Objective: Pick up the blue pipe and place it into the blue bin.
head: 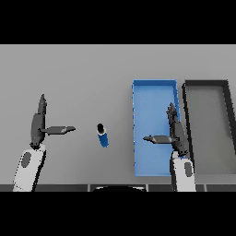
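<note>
Your short blue pipe [103, 135] lies on the grey surface [83, 73], left of the blue rectangular bin [154, 87]. A dark grey bin [206, 84] sits beside that. Your left hand [38, 124] and right hand [174, 131] hover with fingers spread straight.

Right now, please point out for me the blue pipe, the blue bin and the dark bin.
blue pipe [103, 136], head view, on the middle of its blue body.
blue bin [152, 115], head view, on the bare floor of the bin.
dark bin [207, 129], head view, on its bare grey floor.
</note>
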